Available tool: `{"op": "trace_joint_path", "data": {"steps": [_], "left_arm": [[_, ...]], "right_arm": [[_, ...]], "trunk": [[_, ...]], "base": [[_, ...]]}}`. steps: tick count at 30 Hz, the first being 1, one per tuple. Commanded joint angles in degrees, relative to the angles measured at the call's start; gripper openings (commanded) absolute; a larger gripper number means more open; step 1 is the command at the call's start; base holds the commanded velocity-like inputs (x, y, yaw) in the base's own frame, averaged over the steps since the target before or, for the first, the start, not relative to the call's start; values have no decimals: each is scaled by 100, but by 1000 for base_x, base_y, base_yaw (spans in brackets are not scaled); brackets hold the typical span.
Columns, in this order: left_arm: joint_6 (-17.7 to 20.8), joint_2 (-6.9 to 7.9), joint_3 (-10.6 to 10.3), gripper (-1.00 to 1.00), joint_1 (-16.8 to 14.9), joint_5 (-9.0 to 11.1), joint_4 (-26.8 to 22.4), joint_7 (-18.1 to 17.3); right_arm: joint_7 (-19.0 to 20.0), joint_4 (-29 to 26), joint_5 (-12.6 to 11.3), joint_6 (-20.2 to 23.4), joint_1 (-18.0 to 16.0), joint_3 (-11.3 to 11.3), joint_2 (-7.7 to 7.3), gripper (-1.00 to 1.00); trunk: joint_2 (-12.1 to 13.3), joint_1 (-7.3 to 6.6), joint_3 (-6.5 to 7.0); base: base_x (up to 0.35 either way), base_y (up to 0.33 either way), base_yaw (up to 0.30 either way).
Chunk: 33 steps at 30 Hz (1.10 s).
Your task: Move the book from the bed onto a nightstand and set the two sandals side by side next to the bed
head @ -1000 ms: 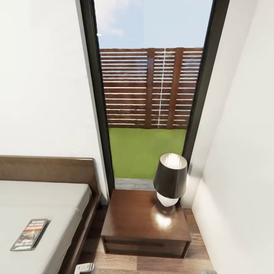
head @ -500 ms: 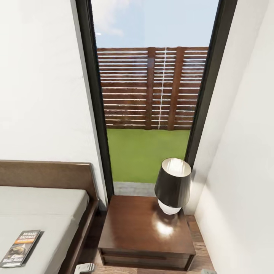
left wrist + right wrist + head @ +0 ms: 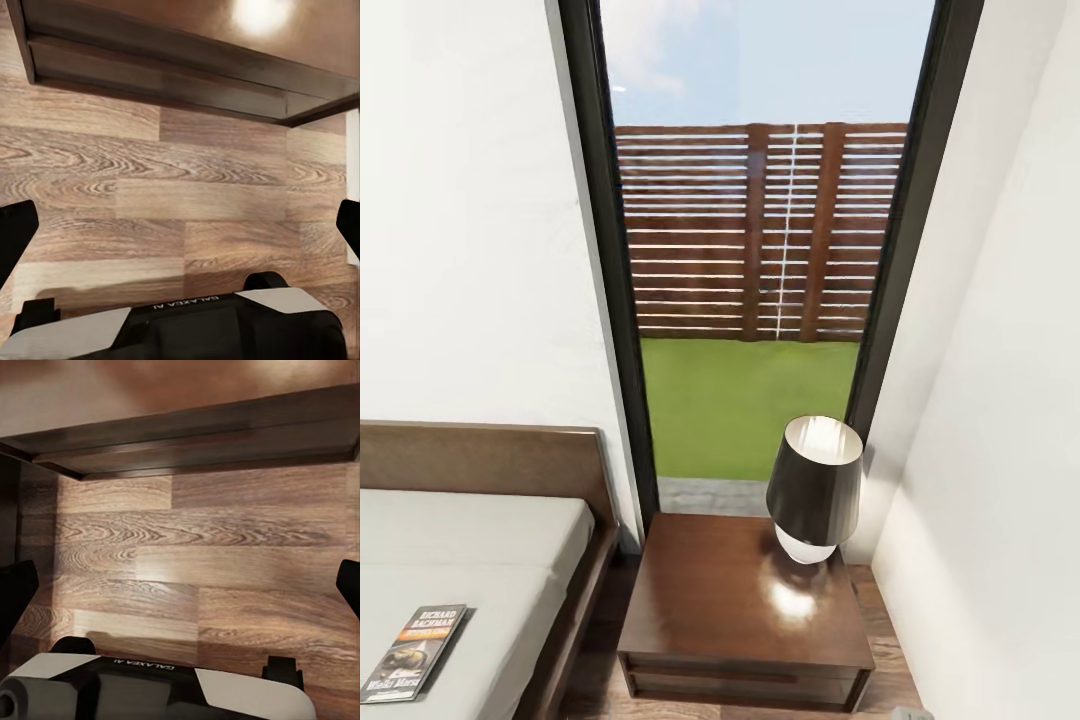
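The book [image 3: 408, 652], a thin dark paperback with an orange band, lies flat on the pale mattress of the bed [image 3: 490, 560] at the lower left. To its right stands the nightstand [image 3: 745, 600], glossy dark brown, with a black-shaded lamp [image 3: 815, 485] on its back right corner. My left gripper [image 3: 180, 225] is open, hanging over bare floor just in front of the nightstand's front [image 3: 187, 67]. My right gripper [image 3: 180, 585] is open too, also low before the nightstand [image 3: 210, 435]. Both hold nothing. The sandals are out of view.
A tall black-framed window [image 3: 760, 250] behind the nightstand shows lawn and a slatted fence. White walls close in on the left and right [image 3: 990, 420]. Wood-plank floor [image 3: 180, 195] lies under both grippers, with a narrow gap between bed frame and nightstand.
The head view shifted forward and slightly right a second ago, then held still. A small pale part of my left arm at the bottom edge has dropped from view.
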Motion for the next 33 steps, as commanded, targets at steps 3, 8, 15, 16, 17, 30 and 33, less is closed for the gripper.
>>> {"op": "trace_joint_path", "data": {"steps": [3,8,15,16,17,30,33], "left_arm": [[-19,-24,55,100,94,-60,7,-13],[-15,-35,60,100,139,-57,8,-13],[-16,-34,62,100,141,-60,6,-26],[-18,-32,67,100,141,-57,4,-59],[-17,-29,69,100,141,-56,1,-91],[2655,640,303,100,123,1187,-2987,-2262],[3686,693,351,100,123,1306,-4147,-2296]], "right_arm": [[15,0,60,-23,-7,-48,-1,100],[15,0,62,-23,-6,-43,-1,100],[18,-1,62,-23,-6,-41,-1,100],[17,-1,62,-23,-7,-41,-1,100],[16,-1,62,-23,-8,-41,-1,100],[15,-1,62,-23,-6,-41,-1,100],[13,-1,62,-23,-4,-41,-1,100]], "trunk": [[-8,2,-10],[-8,2,-10],[-8,2,-10],[-8,2,-10],[-8,2,-10],[-8,2,-10],[-8,2,-10]], "base": [[0,0,0],[0,0,0],[0,0,0],[0,0,0],[0,0,0],[0,0,0],[0,0,0]]}}
